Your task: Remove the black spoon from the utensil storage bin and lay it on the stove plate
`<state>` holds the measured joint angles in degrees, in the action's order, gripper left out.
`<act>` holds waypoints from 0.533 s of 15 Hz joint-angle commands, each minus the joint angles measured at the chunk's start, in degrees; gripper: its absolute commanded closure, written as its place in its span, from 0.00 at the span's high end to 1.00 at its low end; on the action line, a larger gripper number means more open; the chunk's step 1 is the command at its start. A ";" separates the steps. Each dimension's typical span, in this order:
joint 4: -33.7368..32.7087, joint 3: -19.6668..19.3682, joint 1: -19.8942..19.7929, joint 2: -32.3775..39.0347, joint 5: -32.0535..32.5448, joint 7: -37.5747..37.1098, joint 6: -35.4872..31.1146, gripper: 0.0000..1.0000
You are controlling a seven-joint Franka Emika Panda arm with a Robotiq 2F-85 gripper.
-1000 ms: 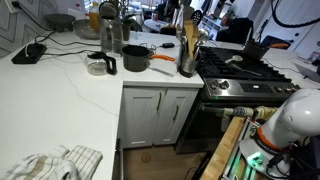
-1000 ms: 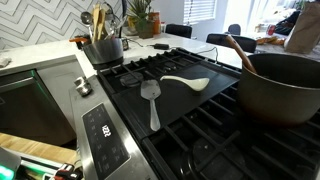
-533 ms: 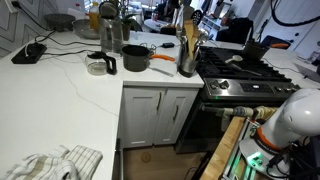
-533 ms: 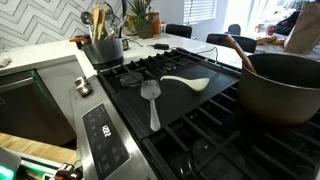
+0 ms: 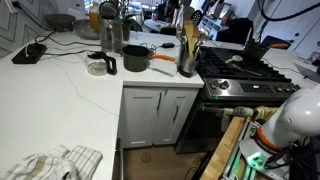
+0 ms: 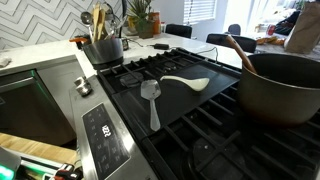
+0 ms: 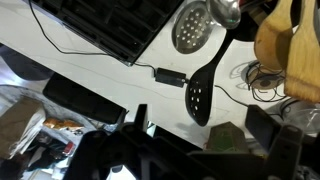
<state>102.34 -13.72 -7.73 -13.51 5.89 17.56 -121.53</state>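
The dark grey utensil bin [image 5: 187,62] stands on the white counter beside the stove plate [image 5: 243,70], with wooden spoons and dark utensils sticking out; it also shows in an exterior view [image 6: 105,48]. In the wrist view the black slotted spoon [image 7: 198,95] points its head toward my gripper [image 7: 198,140]. The dark fingers stand wide apart below the spoon, open and empty, not touching it. A perforated metal skimmer [image 7: 190,27] and wooden utensils [image 7: 290,50] sit beside the spoon. The cooktop grates [image 6: 190,110] are black.
A grey spatula [image 6: 151,100] and a white spoon [image 6: 186,82] lie on the cooktop. A large dark pot [image 6: 280,88] with a wooden spoon fills one burner. A squat black pot [image 5: 135,58], glass jug [image 5: 110,40] and cable with adapter [image 7: 170,75] sit on the counter.
My arm and gripper have moved, and a cable at the top right edge of an exterior view has shifted slightly. The utensils, bin and stove look the same.
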 commanded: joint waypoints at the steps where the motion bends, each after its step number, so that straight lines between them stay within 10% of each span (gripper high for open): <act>1: -4.43 -1.92 0.43 5.83 -5.74 8.76 -0.79 1.00; 8: -8.07 -1.26 -1.28 12.61 -13.33 17.00 -3.84 1.00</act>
<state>96.64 -14.71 -8.02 -3.93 -3.11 30.08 -124.53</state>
